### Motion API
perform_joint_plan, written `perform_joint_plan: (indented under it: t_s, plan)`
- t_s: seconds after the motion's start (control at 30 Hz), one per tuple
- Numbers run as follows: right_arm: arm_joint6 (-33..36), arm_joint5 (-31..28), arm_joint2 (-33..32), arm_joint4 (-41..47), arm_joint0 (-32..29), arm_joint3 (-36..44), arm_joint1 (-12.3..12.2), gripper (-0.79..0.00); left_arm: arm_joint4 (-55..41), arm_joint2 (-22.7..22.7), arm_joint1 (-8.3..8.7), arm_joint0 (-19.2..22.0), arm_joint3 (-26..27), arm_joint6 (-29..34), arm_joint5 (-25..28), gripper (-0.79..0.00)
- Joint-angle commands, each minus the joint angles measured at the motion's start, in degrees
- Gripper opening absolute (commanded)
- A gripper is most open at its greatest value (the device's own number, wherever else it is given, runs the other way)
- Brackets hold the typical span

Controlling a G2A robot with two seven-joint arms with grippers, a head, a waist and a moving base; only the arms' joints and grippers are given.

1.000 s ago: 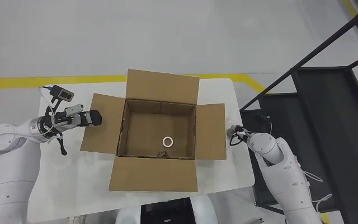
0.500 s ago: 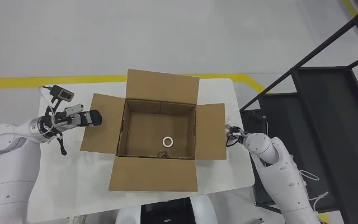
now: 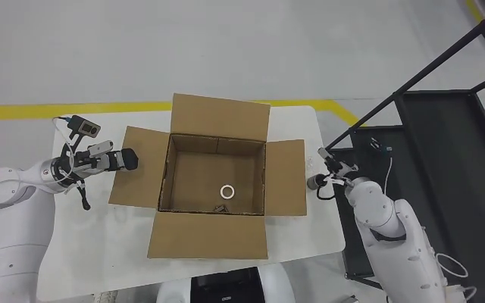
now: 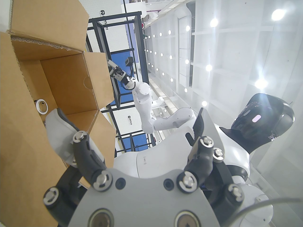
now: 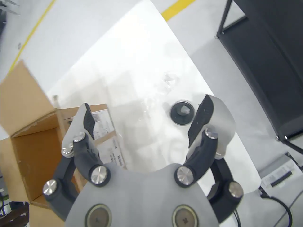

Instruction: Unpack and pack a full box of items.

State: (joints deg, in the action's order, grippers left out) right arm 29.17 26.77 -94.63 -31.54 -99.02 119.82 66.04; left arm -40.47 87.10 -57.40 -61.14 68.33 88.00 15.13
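Bright overhead light, flare around ceiling lamps (image 4: 278, 14), glare on the table (image 5: 132, 55), soft shadow inside the box (image 3: 197, 182).

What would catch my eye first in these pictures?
A big cardboard box sits wide open in the middle of the white table, a white ring on its floor. The open right gripper hangs over a small dark disc beside the box; the open left gripper is by its opposite side.

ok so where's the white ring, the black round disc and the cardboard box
white ring (image 3: 220, 192), top view, on the band of the ring.
black round disc (image 5: 180, 118), right wrist view, on its black face beside the centre.
cardboard box (image 3: 220, 117), top view, on its far flap.
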Motion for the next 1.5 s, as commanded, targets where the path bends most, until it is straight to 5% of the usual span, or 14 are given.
perform_joint_plan:
  t_s: [0.0,0.2,0.4,0.63,0.93,1.1,1.47]
  plan:
    - [-0.9,-4.0,-0.4,0.5,-0.9,2.5,0.0,0.0,0.0,0.0,0.0,0.0,0.0,0.0,0.0,0.0]
    - [3.3,-14.1,3.7,-1.4,1.0,8.2,-0.4,0.0,0.0,0.0,0.0,0.0,0.0,0.0,0.0,0.0]
    - [13.7,-14.9,16.0,-10.0,10.9,7.4,-0.4,0.0,0.0,0.0,0.0,0.0,0.0,0.0,0.0,0.0]
    - [25.1,-10.5,34.6,-14.8,29.0,-4.0,1.9,0.0,0.0,0.0,0.0,0.0,0.0,0.0,0.0,0.0]
    - [34.5,1.8,52.3,-16.0,47.9,-24.2,7.6,0.0,0.0,0.0,0.0,0.0,0.0,0.0,0.0,0.0]
    - [35.1,3.2,56.3,-14.5,51.7,-30.0,9.8,0.0,0.0,0.0,0.0,0.0,0.0,0.0,0.0,0.0]
    - [35.1,3.2,56.3,-14.5,51.7,-30.0,9.8,0.0,0.0,0.0,0.0,0.0,0.0,0.0,0.0,0.0]
